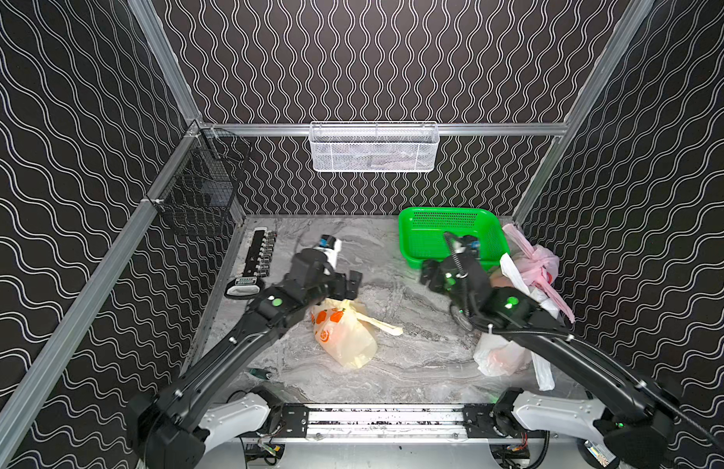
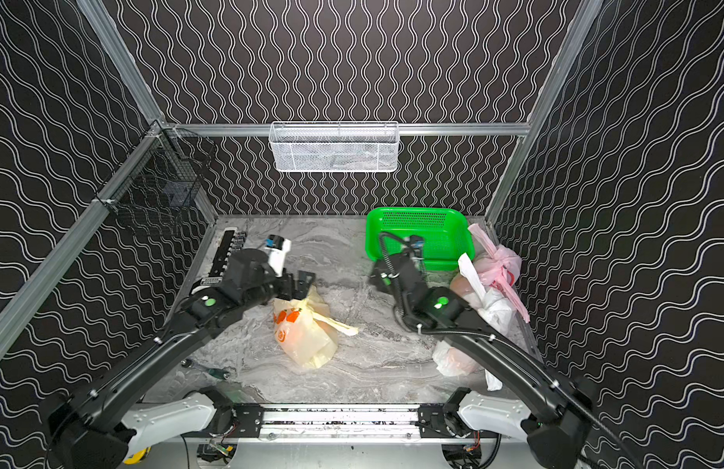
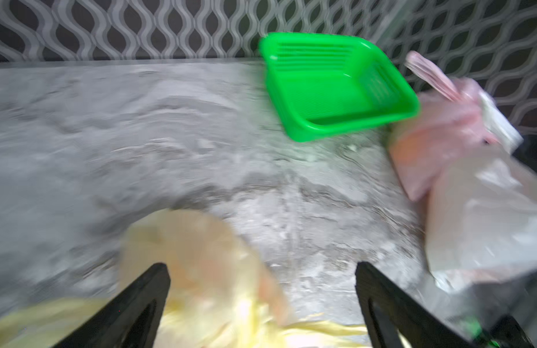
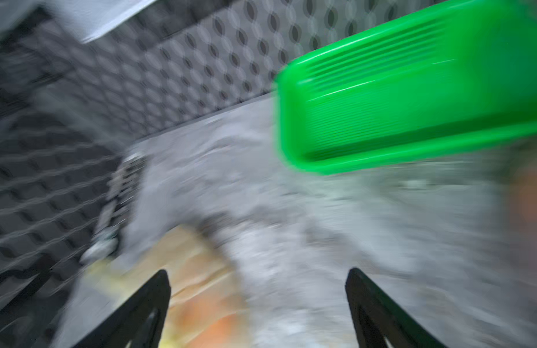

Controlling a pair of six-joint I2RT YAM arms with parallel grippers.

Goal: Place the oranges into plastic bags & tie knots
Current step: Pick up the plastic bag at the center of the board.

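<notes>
- My left gripper is released, its fingers spread wide with nothing between them. It is moving fast, well above the yellow bag.
- My right gripper is also spread and empty, above bare table near the green basket.
- The yellow bag lies mid-table with its handles drawn into what looks like a knot.
- The pink bag sits knotted against the right wall, beside the basket.
- The white bag lies under my right arm, so I cannot tell whether it is tied.
- I count three bags, one basket and two grippers.
- The oranges show only as an orange glow through the plastic, so I cannot count them. None lies loose, and the basket looks empty.
- My judgement: the bagging is done and the task is nearly finished. Only the white bag's knot needs checking.
</notes>
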